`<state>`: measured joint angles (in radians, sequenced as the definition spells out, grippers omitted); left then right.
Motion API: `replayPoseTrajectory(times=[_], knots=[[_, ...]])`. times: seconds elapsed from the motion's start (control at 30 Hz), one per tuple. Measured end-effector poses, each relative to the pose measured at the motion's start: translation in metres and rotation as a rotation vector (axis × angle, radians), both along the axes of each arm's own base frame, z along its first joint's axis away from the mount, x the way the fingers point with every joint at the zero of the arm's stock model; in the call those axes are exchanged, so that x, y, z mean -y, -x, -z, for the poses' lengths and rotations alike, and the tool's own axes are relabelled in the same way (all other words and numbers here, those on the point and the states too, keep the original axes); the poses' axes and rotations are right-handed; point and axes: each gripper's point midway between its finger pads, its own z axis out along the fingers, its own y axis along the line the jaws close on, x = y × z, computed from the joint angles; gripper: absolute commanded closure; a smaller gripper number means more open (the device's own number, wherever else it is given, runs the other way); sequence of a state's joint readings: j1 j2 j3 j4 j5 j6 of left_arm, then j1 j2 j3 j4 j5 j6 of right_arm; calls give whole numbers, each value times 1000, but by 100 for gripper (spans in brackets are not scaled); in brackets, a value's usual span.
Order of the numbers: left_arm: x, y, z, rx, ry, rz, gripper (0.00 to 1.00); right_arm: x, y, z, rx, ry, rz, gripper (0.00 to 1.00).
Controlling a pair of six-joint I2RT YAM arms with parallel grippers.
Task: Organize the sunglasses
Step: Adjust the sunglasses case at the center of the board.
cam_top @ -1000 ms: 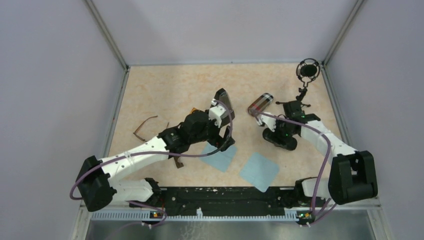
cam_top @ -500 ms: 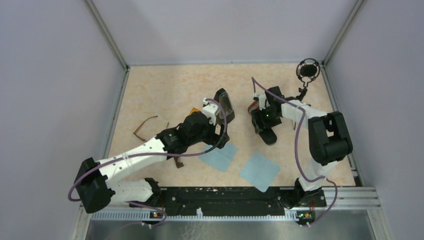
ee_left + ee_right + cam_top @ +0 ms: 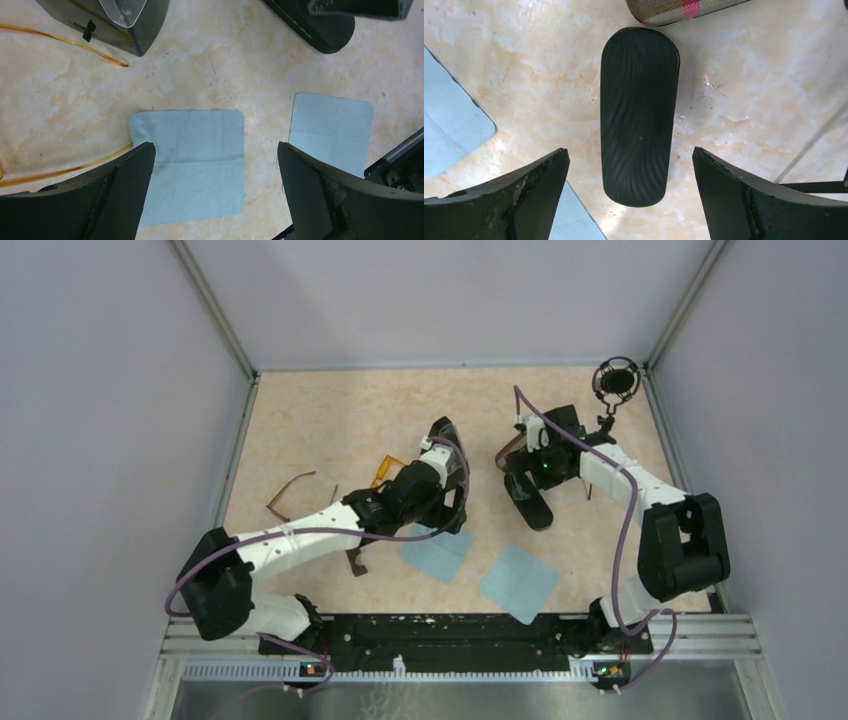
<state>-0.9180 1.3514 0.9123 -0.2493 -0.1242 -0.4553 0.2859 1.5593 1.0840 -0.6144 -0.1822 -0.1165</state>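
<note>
A beige marbled counter [image 3: 330, 420], walled in pale grey, carries everything. The thin sunglasses with amber-orange lenses [image 3: 386, 468] lie just left of a black triangular case [image 3: 450, 445]. Their amber temples run close beside the left tool [image 3: 215, 160], whose jaws stand wide apart and empty above a light blue cloth [image 3: 192, 165]. The slim brown-framed sunglasses [image 3: 290, 490] rest near the counter's left edge, close beside the left arm but well apart from the right. The right tool [image 3: 629, 155] is spread wide too, gripping nothing. It straddles a black oval hard case [image 3: 639, 115] without touching it. A plaid cylindrical case [image 3: 684, 10] sits just beside that case's far end.

The right tool has just set down and released the oval case. To leave it well, the right tool should rise straight, centred along the case's length. It should stay open across the narrow width, clear of the rounded sides, since the smooth shell could shift at a touch. Staying clear of the plaid cylinder should keep it from rolling.
</note>
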Motion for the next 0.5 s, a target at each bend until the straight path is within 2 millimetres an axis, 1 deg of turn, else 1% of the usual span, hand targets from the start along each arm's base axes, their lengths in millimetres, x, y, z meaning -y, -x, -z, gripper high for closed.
replayPoseTrajectory(times=[0.1,0.17,0.23,0.33,0.5], knots=[[7,-9,-3,-1,7,-31,1,7,7,0,12,14,-37,16],[11,-13,-3,-4,10,-47,1,14,12,2,7,25,-46,22],[17,-19,0,-12,10,-65,1,24,16,-1,13,29,-43,28],[34,-29,9,-32,-1,-85,1,38,18,-19,73,18,-16,33],[88,-49,24,-72,2,-101,1,59,25,-65,250,2,49,34]])
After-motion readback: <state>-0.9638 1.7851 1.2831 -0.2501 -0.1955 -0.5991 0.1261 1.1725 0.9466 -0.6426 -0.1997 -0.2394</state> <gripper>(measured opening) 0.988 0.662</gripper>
